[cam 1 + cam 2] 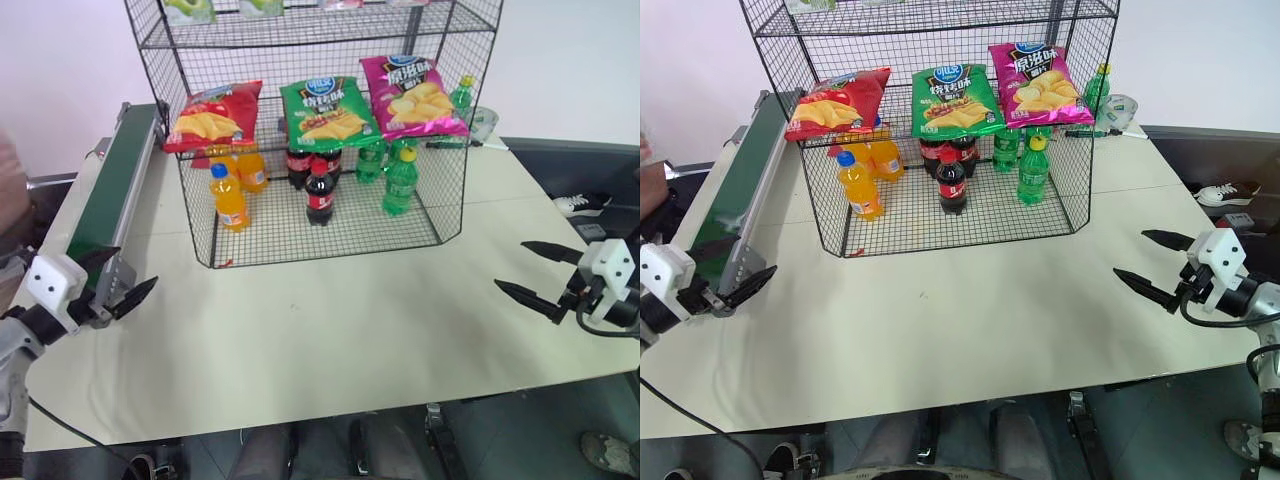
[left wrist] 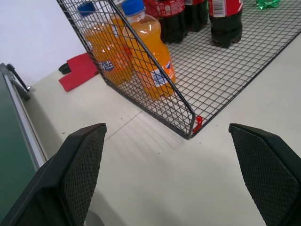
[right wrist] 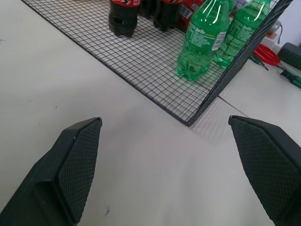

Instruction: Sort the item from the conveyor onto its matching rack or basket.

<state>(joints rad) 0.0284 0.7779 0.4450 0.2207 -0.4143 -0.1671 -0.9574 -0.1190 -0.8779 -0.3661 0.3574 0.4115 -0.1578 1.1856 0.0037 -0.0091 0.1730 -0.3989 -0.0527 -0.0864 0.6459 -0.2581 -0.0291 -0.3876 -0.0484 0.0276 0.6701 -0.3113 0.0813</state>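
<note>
Both end effectors, left [image 1: 128, 292] and right [image 1: 530, 273], gape empty over the counter [image 1: 330, 330]; red bag [image 1: 212, 116] already racked [image 1: 440, 150], conveyor [image 1: 115, 185] bare, so sorting looks done.

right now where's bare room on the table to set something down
The table is bare in front of the rack, between the two grippers. Another bare strip runs between the conveyor and the rack's left side. Inside the rack it is crowded with bottles.

Cream table [image 1: 330, 330], black wire rack [image 1: 330, 225] standing centrally, green conveyor [image 1: 112, 190] along its left edge
</note>
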